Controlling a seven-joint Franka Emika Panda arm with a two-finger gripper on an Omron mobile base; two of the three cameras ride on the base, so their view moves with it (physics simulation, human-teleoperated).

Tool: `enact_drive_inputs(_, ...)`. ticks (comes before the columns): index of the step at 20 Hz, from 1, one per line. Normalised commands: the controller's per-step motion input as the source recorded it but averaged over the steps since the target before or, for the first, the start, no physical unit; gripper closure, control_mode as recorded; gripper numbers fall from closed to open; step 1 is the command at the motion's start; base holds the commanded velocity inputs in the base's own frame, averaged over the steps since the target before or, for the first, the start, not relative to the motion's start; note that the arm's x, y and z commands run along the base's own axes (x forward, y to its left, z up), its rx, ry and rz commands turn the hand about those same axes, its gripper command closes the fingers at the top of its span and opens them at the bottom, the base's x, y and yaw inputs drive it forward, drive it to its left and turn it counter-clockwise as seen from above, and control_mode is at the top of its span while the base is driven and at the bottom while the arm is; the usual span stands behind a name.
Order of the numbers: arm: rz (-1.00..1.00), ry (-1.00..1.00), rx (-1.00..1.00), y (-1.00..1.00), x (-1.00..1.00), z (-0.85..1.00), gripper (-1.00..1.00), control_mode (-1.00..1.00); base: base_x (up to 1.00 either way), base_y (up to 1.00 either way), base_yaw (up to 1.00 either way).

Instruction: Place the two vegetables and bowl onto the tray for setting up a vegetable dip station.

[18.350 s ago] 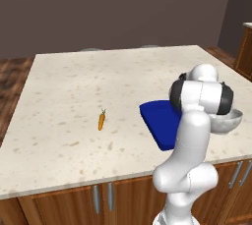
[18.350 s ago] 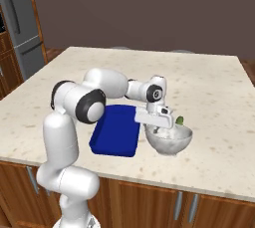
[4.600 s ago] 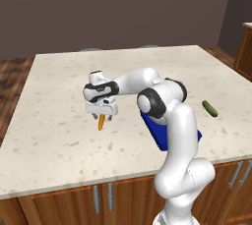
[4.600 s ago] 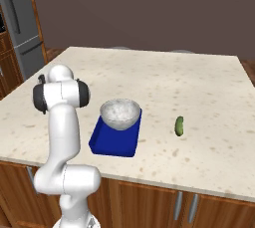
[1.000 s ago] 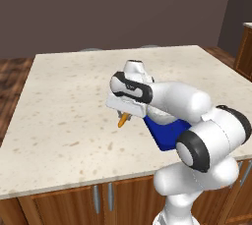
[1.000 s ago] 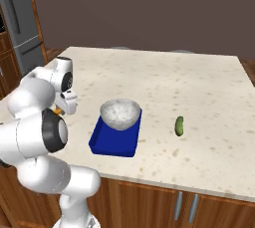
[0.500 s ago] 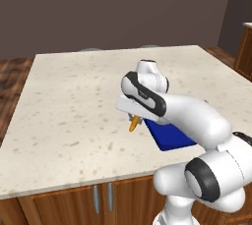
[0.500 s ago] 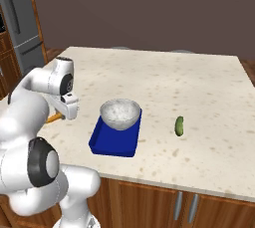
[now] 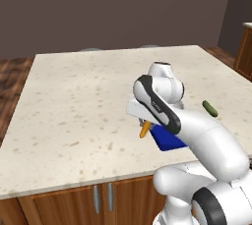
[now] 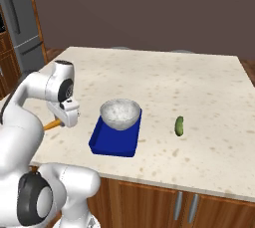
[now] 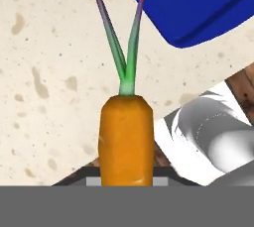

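The orange carrot (image 9: 144, 130) hangs a little above the counter, just left of the blue tray (image 9: 170, 139), with my gripper (image 9: 143, 123) shut on it. From the right base camera the carrot (image 10: 51, 125) sticks out of the gripper (image 10: 61, 121), to the left of the tray (image 10: 113, 141). The speckled bowl (image 10: 119, 113) rests on the tray's far end. The dark green cucumber (image 10: 179, 126) lies on the counter to the right of the tray. In the hand view the carrot (image 11: 126, 139) points its green top toward the tray corner (image 11: 198, 3).
The pale speckled counter (image 10: 164, 82) stretches wide behind the tray. Its front edge (image 9: 74, 182) runs close below the carrot, with wooden cabinet doors under it. A grey fridge (image 10: 22, 28) stands at the far left.
My arm has swung right with the carrot in the gripper, bringing it from the middle of the counter to the tray's left edge. The bowl has moved from the right of the tray onto it.
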Motion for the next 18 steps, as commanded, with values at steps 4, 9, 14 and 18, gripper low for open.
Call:
enact_drive_inputs(4, -0.16, 0.00, 0.00, -0.23, -0.37, 0.07, 1.00, -1.00, 0.00, 0.00, 0.00)
enact_drive_inputs(9, -0.19, 0.00, 0.00, -0.22, -0.30, 0.05, 1.00, -1.00, 0.00, 0.00, 0.00)
enact_drive_inputs(14, -0.17, 0.00, 0.00, -0.22, -0.26, 0.04, 1.00, -1.00, 0.00, 0.00, 0.00)
enact_drive_inputs(18, -0.12, 0.00, -0.05, -0.26, -0.15, 0.03, 1.00, -1.00, 0.00, 0.00, 0.00)
